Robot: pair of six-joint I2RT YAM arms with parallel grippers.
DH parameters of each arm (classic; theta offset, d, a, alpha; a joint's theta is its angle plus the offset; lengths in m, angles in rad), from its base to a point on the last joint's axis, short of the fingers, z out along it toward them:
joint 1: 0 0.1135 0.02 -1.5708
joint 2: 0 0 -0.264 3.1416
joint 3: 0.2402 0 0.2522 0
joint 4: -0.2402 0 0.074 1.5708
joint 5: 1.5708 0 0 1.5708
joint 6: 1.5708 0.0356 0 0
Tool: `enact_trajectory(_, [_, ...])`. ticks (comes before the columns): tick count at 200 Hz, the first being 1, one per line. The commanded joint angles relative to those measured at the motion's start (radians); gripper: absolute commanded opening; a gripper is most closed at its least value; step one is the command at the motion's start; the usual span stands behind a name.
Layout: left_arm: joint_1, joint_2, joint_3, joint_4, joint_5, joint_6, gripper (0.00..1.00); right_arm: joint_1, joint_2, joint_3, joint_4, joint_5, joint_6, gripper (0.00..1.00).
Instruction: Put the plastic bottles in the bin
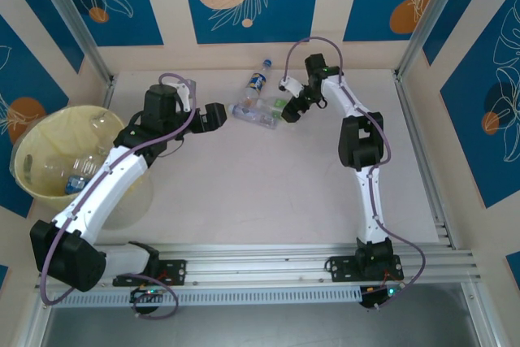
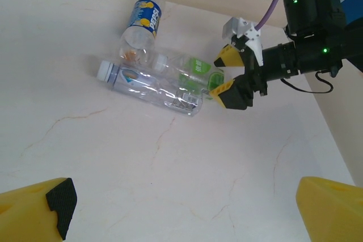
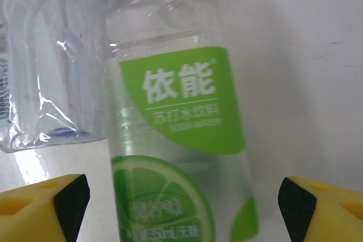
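Three plastic bottles lie together at the back of the table: a blue-label one point(image 1: 258, 80) point(image 2: 142, 21), a clear one with a white cap point(image 1: 250, 113) point(image 2: 150, 88) and a green-label one point(image 1: 276, 105) point(image 2: 190, 71) point(image 3: 176, 117). My right gripper point(image 1: 287, 110) point(image 2: 224, 77) point(image 3: 184, 208) is open around the green-label bottle's lower end, with a gap on each side of it. My left gripper point(image 1: 225, 114) point(image 2: 184, 219) hangs open above bare table just left of the bottles. The bin point(image 1: 61, 113) stands at the far left with several bottles point(image 1: 77, 176) inside.
The pale table point(image 1: 268, 193) is walled by a metal frame and blue patterned panels. The left arm's forearm point(image 1: 114, 176) passes over the bin's right rim. A rail point(image 1: 292, 270) with both arm bases runs along the near edge.
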Motion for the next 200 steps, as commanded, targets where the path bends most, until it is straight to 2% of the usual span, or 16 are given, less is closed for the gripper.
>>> enact_trajectory(1, [-0.008, -0.004, -0.014, 0.010, -0.002, 0.019, 1.00, 0.006, 0.005, -0.001, -0.034, -0.013, -0.061, 0.88])
enact_trajectory(31, [-0.008, -0.003, -0.025, 0.019, 0.012, 0.016, 1.00, 0.008, -0.022, -0.034, -0.023, -0.019, -0.030, 0.79])
enact_trajectory(57, [-0.008, -0.002, -0.024, 0.012, 0.019, 0.019, 1.00, 0.012, -0.104, -0.190, 0.096, 0.036, -0.034, 0.69])
enact_trajectory(71, [-0.009, -0.001, -0.026, 0.013, 0.024, 0.018, 1.00, 0.017, -0.131, -0.259, 0.166, 0.061, -0.042, 0.70])
enact_trajectory(94, [-0.008, 0.000, -0.026, 0.017, 0.030, 0.015, 1.00, 0.019, -0.123, -0.252, 0.172, 0.088, -0.024, 0.67])
enact_trajectory(131, [-0.008, 0.006, -0.025, 0.024, 0.056, 0.014, 1.00, 0.014, -0.198, -0.317, 0.243, 0.058, 0.051, 0.52])
enact_trajectory(172, [-0.008, 0.026, -0.041, 0.097, 0.132, -0.019, 1.00, 0.007, -0.431, -0.586, 0.425, 0.144, 0.186, 0.44])
enact_trajectory(200, [-0.008, 0.046, -0.066, 0.184, 0.208, -0.053, 1.00, 0.033, -0.632, -0.823, 0.575, 0.139, 0.312, 0.43])
